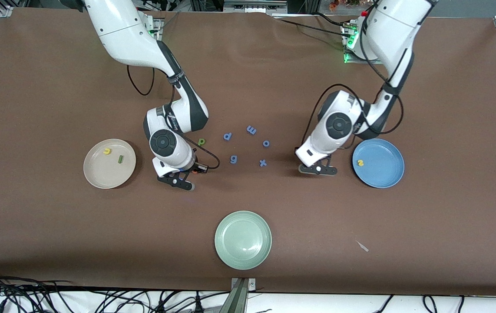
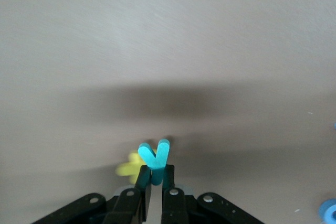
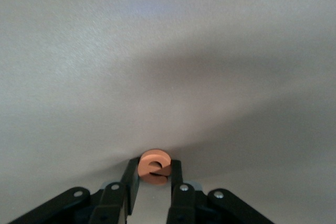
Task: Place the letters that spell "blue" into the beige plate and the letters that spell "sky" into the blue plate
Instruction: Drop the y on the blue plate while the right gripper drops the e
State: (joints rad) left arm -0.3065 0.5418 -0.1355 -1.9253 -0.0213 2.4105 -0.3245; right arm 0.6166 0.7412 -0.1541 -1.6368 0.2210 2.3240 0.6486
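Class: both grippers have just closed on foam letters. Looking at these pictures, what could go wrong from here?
1. The left gripper pinches only the stem of the teal y; it might twist or slip when lifted.
2. A yellow letter lies right beside the y and could get dragged along.
3. The right gripper holds the orange e at its fingertips, so it may drop before reaching the beige plate.

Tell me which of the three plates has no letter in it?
The pale green plate, nearest the front camera. The beige plate holds two letters, the blue plate one.

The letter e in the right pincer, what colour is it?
Orange letter e, clearest in the right wrist view.
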